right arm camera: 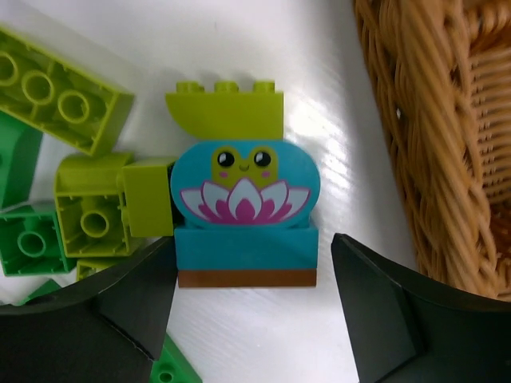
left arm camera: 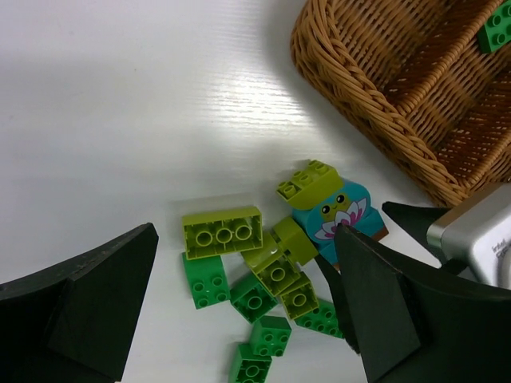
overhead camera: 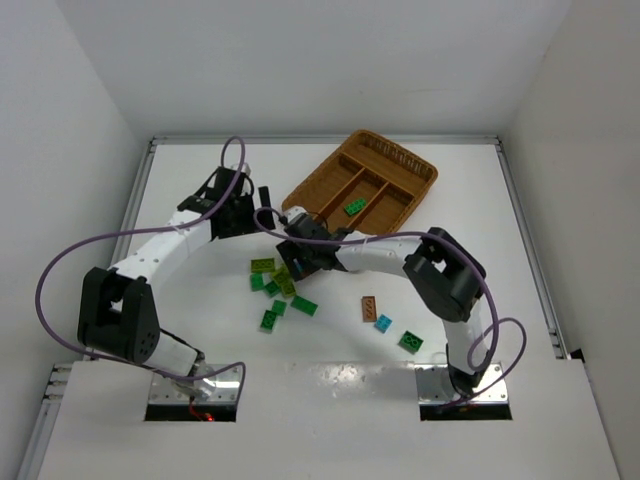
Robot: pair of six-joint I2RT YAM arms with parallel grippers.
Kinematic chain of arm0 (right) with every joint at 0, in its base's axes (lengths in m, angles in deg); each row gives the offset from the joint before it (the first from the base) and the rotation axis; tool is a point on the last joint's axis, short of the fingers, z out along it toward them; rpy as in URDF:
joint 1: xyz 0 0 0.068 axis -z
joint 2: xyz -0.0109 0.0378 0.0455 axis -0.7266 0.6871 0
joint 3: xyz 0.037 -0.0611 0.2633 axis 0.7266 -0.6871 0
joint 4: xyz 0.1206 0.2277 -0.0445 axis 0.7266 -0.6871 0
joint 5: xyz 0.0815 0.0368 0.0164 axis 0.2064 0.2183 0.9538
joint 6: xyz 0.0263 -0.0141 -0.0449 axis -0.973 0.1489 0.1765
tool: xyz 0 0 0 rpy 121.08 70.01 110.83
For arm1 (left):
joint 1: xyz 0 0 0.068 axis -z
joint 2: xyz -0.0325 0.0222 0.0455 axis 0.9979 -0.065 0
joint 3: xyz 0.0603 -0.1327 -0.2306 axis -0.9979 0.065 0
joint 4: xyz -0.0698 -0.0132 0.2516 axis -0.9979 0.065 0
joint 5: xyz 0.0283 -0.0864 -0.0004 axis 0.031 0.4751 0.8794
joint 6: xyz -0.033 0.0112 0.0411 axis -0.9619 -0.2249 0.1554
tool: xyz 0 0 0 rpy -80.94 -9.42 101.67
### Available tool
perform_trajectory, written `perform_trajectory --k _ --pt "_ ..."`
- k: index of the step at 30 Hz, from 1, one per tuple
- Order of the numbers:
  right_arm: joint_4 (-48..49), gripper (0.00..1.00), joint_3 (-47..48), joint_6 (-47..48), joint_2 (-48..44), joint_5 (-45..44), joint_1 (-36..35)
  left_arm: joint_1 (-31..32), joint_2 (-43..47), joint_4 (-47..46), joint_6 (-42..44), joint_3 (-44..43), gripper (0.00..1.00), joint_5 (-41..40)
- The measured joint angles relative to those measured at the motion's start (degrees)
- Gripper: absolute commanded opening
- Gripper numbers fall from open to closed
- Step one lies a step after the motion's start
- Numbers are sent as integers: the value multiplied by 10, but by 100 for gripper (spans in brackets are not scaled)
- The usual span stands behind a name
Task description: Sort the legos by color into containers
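Inside, wicker tray (overhead camera: 322, 166), one green lego (overhead camera: 355, 207) (a long compartment)

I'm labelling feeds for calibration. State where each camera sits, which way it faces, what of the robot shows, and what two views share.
Top external: above and behind the bases, looking down at the table, left arm, right arm, wicker tray.
Left wrist: on the left arm, facing down past the left fingers at the lego pile.
Right wrist: close above the table, right fingers flanking the frog brick.
Shared: both wrist views show the frog brick and wicker tray.
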Motion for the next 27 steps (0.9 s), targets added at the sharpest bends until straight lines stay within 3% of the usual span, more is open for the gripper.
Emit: perform_trajectory --k 4,7,16,19,24,27 --pt "21 64 0 11 4 24 12 0 0 0 0 0 100 2" --pt "26 64 0 14 5 32 18 0 0 0 0 -2 100 3" --pt "32 78 -32 9 5 21 18 -4 -1 1 0 -12 100 9" --pt "32 71 -33 5 5 13 16 -4 -1 1 0 -12 100 12" --pt "35 47 -35 1 5 1 14 -6 -1 1 0 -12 100 16" --pt "42 45 -50 2 -6 -2 14 -7 -1 0 0 -12 100 25"
